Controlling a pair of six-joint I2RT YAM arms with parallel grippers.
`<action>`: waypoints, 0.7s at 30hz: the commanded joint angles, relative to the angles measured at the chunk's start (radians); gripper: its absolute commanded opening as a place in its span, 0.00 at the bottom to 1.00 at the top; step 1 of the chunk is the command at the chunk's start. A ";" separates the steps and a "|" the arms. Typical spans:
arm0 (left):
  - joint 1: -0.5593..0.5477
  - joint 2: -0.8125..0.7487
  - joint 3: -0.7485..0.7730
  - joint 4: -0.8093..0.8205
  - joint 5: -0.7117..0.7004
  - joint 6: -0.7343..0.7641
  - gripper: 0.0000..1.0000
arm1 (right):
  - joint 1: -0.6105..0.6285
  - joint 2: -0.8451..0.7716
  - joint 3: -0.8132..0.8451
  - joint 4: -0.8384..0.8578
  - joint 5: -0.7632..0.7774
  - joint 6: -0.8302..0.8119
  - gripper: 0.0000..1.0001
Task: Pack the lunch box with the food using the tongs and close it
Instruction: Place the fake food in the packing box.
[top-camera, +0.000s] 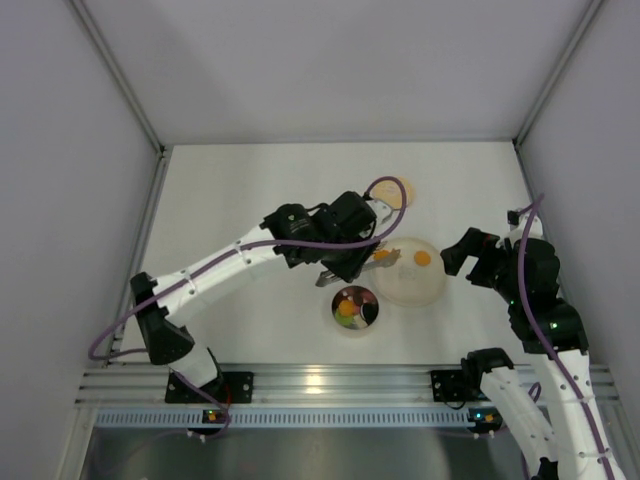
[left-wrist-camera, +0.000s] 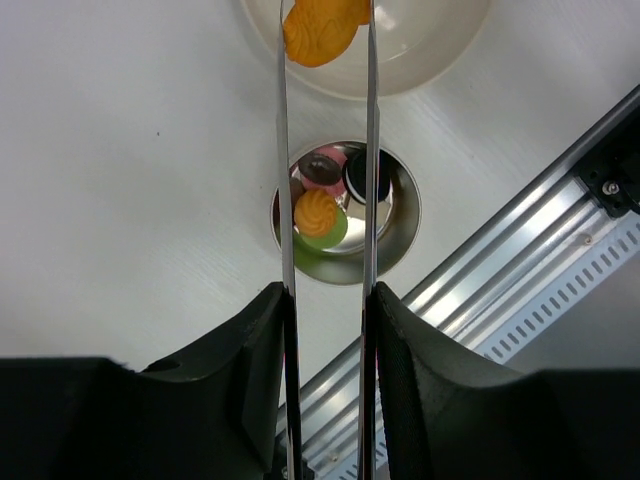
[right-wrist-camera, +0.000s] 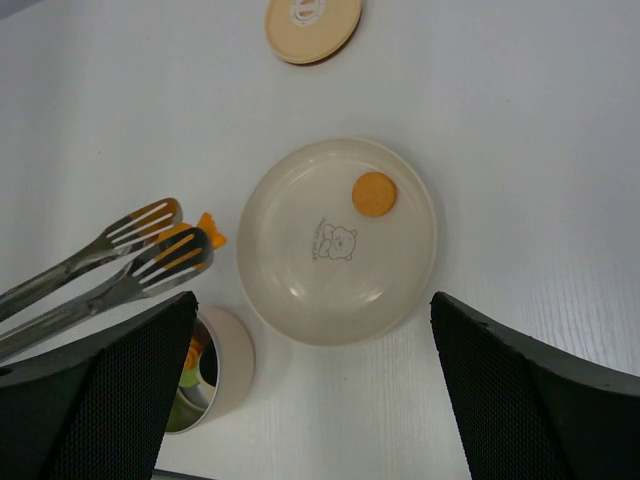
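Note:
My left gripper (left-wrist-camera: 328, 295) is shut on the slim metal tongs (left-wrist-camera: 285, 150), one arm against each finger. The tong tips pinch an orange food piece (left-wrist-camera: 320, 30) over the left edge of the cream plate (left-wrist-camera: 440, 50), as also seen in the right wrist view (right-wrist-camera: 205, 228). The steel lunch box (top-camera: 333, 312) stands uncovered just in front of the plate. It holds an orange swirl on a green ball (left-wrist-camera: 318, 215), a black round piece (left-wrist-camera: 368, 178) and a pink-brown piece. Its tan wooden lid (top-camera: 392, 192) lies flat beyond the plate. My right gripper (top-camera: 450, 258) hangs open and empty right of the plate.
One round orange biscuit (right-wrist-camera: 374, 194) lies on the plate (right-wrist-camera: 340, 280), which has a small bear print in its middle. An aluminium rail (top-camera: 320, 385) runs along the table's near edge, close in front of the lunch box. White walls enclose the table on three sides.

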 joint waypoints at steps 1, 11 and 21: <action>0.000 -0.136 -0.054 -0.034 -0.009 -0.040 0.39 | -0.011 0.003 0.040 -0.009 0.008 -0.004 0.99; -0.040 -0.341 -0.264 -0.066 0.042 -0.121 0.39 | -0.011 0.012 0.039 -0.003 0.010 -0.001 0.99; -0.090 -0.393 -0.396 -0.035 0.068 -0.169 0.41 | -0.011 0.011 0.038 -0.001 0.011 -0.001 0.99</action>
